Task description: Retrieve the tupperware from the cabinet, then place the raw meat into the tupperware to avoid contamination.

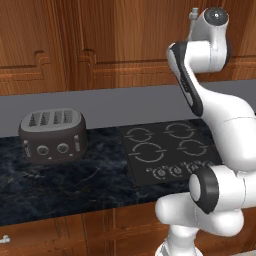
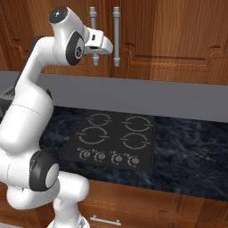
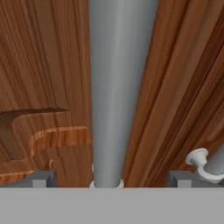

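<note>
The cabinet [image 2: 169, 40] is a reddish-brown wooden wall unit above the counter, and its raised-panel doors are shut. My gripper [image 2: 95, 49] is raised to the left door's grey vertical bar handle [image 2: 92, 18]. In the hand view the handle [image 3: 118, 87] runs straight up between my two fingertips [image 3: 43, 179], filling the middle of the gripper [image 3: 113, 179]. The jaws stand wide open on either side of the bar and do not touch it. Cabinet wood [image 3: 43, 65] lies close behind. The tupperware and the raw meat are out of view.
A second bar handle [image 2: 116, 35] hangs just right of the first. Below, a dark grey toaster [image 1: 52, 136] stands on the black marble counter [image 1: 75, 185] left of the black cooktop [image 1: 167, 150]. Wooden drawers [image 2: 104, 220] run under the counter.
</note>
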